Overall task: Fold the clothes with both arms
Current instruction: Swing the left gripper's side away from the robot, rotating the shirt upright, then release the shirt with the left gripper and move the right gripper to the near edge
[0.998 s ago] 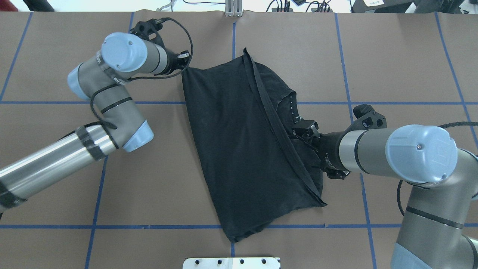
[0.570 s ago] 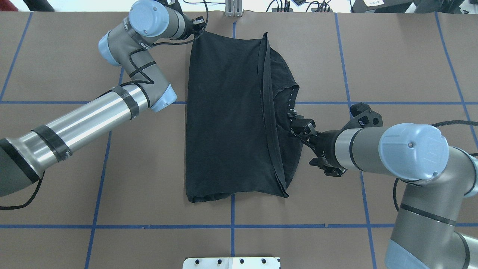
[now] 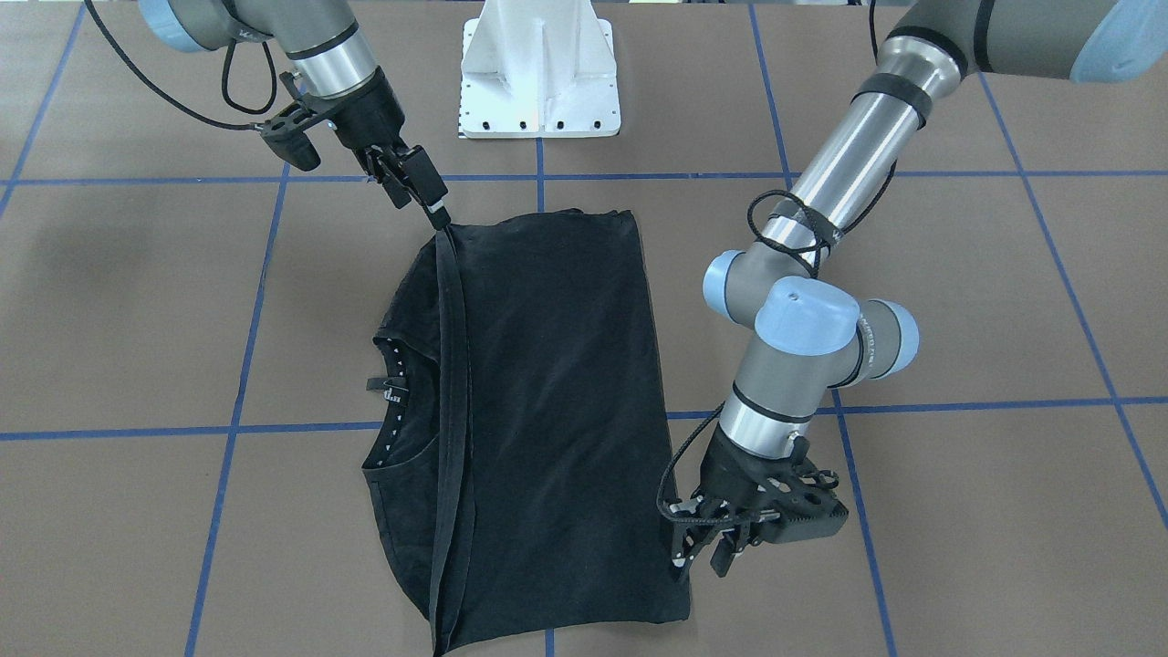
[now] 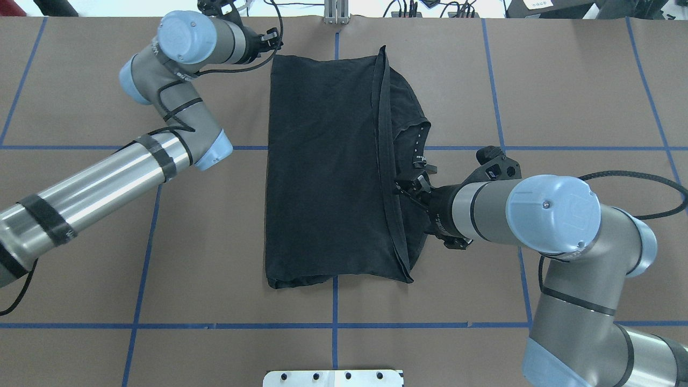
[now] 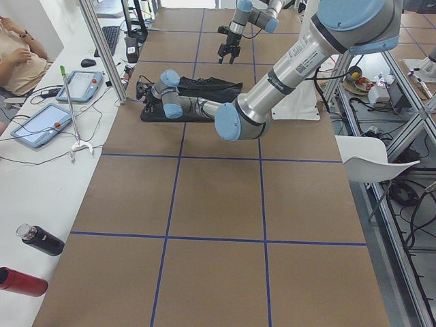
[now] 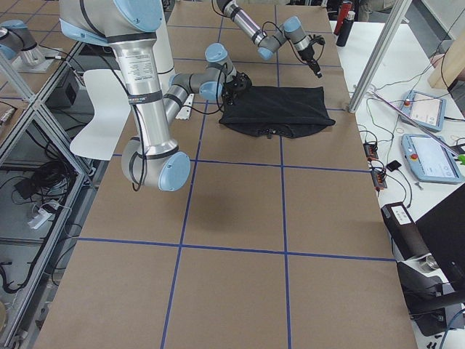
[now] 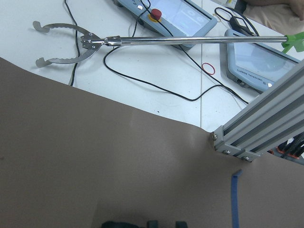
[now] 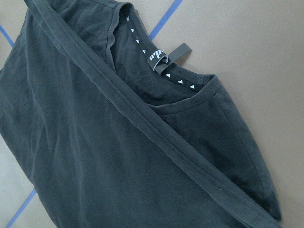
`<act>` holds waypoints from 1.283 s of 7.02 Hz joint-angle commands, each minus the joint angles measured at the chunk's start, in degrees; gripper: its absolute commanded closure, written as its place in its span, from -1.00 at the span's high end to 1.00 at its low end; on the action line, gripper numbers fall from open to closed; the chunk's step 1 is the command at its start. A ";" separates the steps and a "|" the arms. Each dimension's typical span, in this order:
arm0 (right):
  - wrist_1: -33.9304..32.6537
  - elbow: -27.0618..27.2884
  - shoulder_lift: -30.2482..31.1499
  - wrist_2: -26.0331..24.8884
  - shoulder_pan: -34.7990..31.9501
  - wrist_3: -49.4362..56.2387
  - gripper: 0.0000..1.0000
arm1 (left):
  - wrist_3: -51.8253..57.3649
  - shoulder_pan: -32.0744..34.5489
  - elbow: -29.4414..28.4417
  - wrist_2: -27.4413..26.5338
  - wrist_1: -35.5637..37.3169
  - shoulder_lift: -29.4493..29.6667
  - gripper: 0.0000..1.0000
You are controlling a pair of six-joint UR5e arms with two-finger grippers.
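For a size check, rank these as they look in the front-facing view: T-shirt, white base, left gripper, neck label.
1. T-shirt
2. The white base and left gripper look about alike; the gripper is nearer the camera, so no ranking between them.
3. neck label

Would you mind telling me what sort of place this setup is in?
Likely a robotics lab: the left arm and right arm share a grid-taped table, beside a pendant with a red stop button and aluminium framing.

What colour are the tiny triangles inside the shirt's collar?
White triangles along the black T-shirt's collar, clearest in the right wrist view.
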State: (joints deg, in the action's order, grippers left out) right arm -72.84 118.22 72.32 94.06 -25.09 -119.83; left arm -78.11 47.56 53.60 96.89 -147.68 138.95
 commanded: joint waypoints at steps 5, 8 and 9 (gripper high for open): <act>-15.65 -7.03 -7.01 -0.20 7.60 69.80 0.41 | -0.37 0.43 38.36 12.43 4.22 -30.18 0.65; -30.56 -11.86 -15.16 -0.19 7.69 80.63 -0.06 | -0.47 0.25 42.12 12.36 6.00 -34.28 0.66; -31.39 -12.40 -15.45 -0.45 7.69 81.42 -0.06 | -0.55 0.17 41.94 12.36 6.00 -34.28 0.66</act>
State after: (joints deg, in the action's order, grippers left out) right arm -101.29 107.07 58.48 93.83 -17.41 -39.98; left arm -78.59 47.85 95.63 109.26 -141.77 104.91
